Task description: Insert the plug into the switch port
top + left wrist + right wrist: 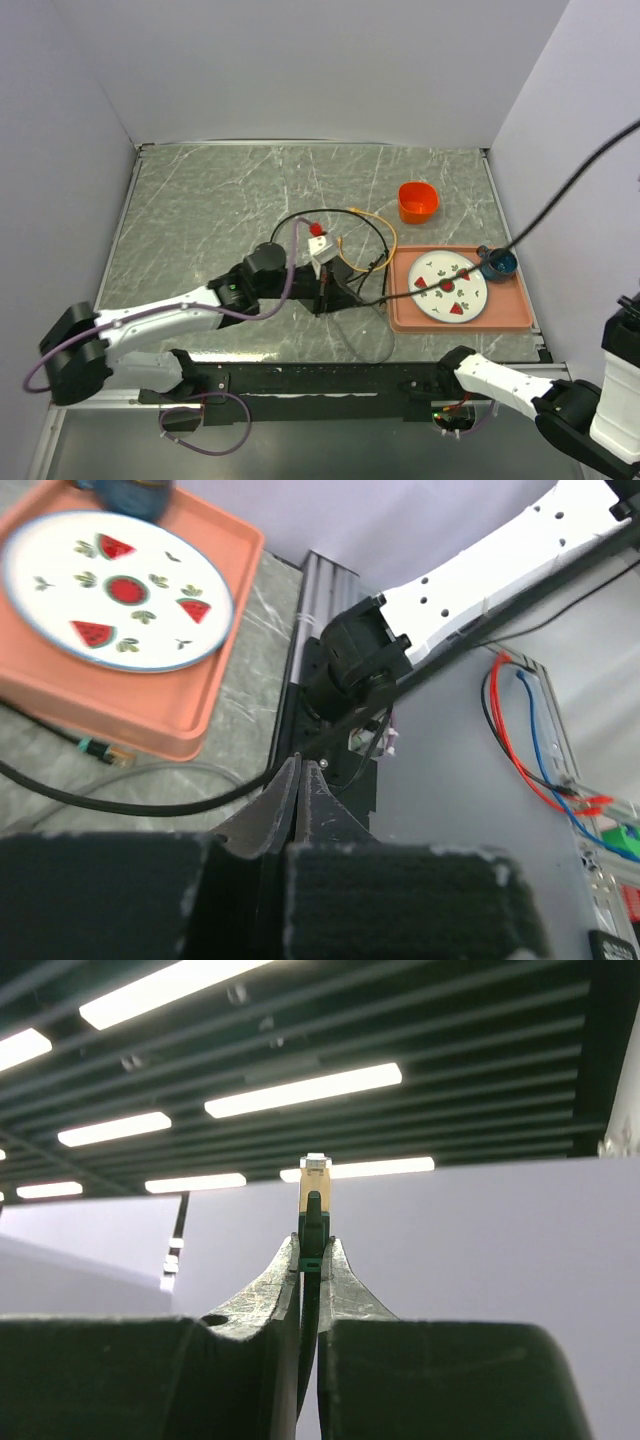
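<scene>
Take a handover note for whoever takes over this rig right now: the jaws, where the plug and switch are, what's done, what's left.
Left gripper: jaws shut, low at mid-table near the orange tray. A black cable runs up to its tips; I cannot tell whether it is pinched.
Right gripper: jaws shut on the plug, which points up at the ceiling lights.
The switch: not clearly visible in any view.
Done: plug is in hand.
Left: find the switch, line up the plug, insert it.

tray [512,306] salmon | plate [462,292] white — watermelon slices | plug [314,1188] amber — green boot
</scene>
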